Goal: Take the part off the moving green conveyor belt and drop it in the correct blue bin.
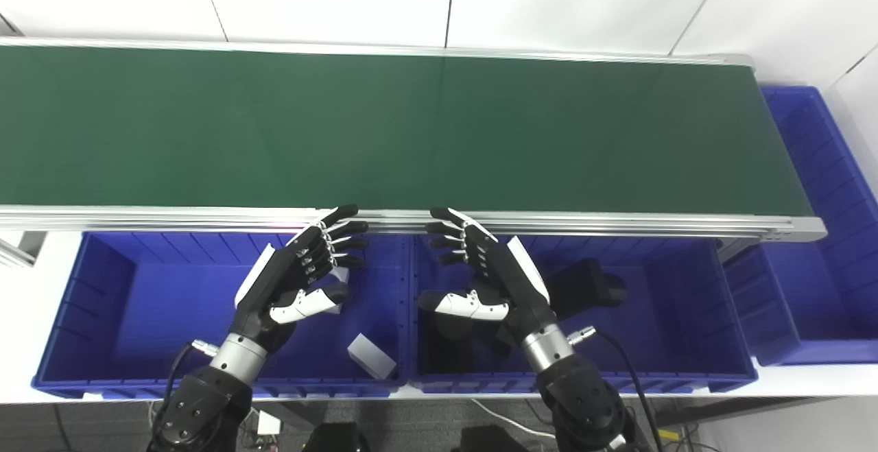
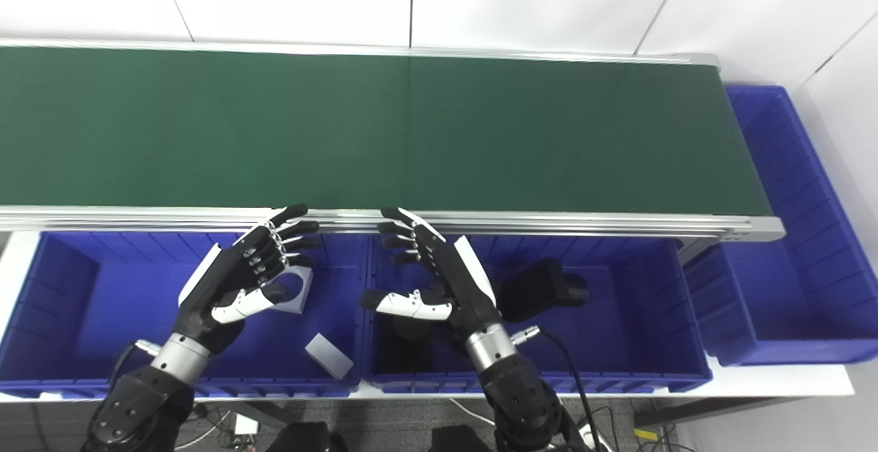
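One green conveyor belt; three blue bins; two white parts; two black parts; two hands.

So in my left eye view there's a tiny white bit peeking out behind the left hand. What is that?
Observer: The right eye view shows much more of it. It's a white block with a round hole in it, lying in the left blue bin.
Operator: Is the hand grabbing it?
Observer: It doesn't look like it. From that side the left hand has its fingers spread apart, pointing toward the belt's rail. Only the thumb tip overlaps the block's edge.
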